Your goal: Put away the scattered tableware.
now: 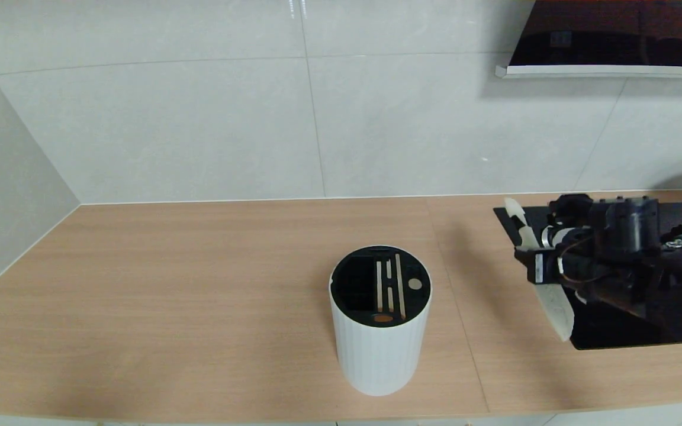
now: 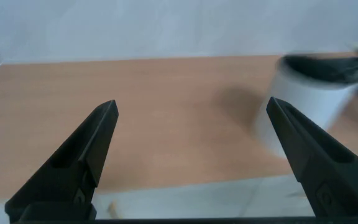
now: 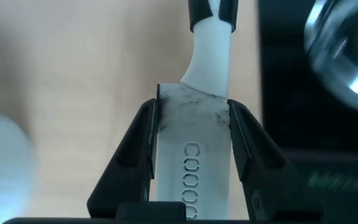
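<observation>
White knife (image 1: 557, 307) tight between right jaws above counter (image 1: 199, 266); left jaws wide apart.

left gripper (image 2: 191, 155) fingers spread | white holder (image 2: 306, 106) on countertop (image 2: 166, 118)

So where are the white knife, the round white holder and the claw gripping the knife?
white knife (image 1: 557, 310): head view, the blade.
round white holder (image 1: 379, 349): head view, ribbed side wall.
right gripper (image 3: 192, 113): right wrist view, midway between fingertips clamping the blade.
</observation>
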Available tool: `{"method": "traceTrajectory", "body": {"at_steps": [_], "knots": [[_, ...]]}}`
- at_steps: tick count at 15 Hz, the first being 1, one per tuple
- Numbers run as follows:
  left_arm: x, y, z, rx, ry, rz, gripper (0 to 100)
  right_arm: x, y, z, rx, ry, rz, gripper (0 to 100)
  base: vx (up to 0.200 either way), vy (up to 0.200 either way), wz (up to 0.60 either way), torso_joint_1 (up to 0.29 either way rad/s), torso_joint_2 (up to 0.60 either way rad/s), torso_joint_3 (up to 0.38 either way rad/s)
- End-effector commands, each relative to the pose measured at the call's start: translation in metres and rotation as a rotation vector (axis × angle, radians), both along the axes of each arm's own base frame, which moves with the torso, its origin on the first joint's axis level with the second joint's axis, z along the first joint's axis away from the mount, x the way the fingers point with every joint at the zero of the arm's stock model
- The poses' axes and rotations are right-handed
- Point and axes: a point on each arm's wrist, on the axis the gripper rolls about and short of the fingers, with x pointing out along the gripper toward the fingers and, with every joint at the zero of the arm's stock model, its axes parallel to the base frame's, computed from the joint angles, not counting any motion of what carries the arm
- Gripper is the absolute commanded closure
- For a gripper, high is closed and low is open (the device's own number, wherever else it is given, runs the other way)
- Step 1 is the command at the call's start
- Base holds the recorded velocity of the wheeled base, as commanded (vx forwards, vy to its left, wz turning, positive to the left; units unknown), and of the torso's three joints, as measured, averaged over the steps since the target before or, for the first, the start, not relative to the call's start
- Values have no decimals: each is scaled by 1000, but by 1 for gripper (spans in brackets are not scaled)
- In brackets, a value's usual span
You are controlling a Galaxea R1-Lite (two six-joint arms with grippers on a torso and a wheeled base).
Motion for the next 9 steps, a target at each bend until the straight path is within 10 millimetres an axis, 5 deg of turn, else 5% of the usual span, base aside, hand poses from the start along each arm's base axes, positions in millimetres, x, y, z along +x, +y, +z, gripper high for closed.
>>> {"method": "traceTrajectory", "body": {"at_steps": [1, 2, 3, 4, 7, 9], "knots": [[54, -5, 88, 6, 170, -166, 0, -16, 5, 92, 62, -208, 49, 100, 0, 0, 0, 0, 0, 0], [54, -5, 88, 6, 170, -166, 0, -16, 5, 92, 62, -208, 49, 100, 0, 0, 0, 0, 0, 0], [100, -10, 119, -29, 249, -204, 0, -31, 13, 125, 86, -285, 143, 100, 0, 0, 0, 0, 0, 0], [117, -13, 127, -80, 282, -235, 0, -40, 19, 132, 92, -307, 176, 100, 0, 0, 0, 0, 0, 0], [155, -39, 132, -213, 391, -452, 0, -79, 50, 130, 155, -176, 314, 100, 0, 0, 0, 0, 0, 0], [183, -58, 127, -268, 432, -514, 0, -88, 66, 131, 165, -137, 367, 100, 0, 0, 0, 0, 0, 0]]}}
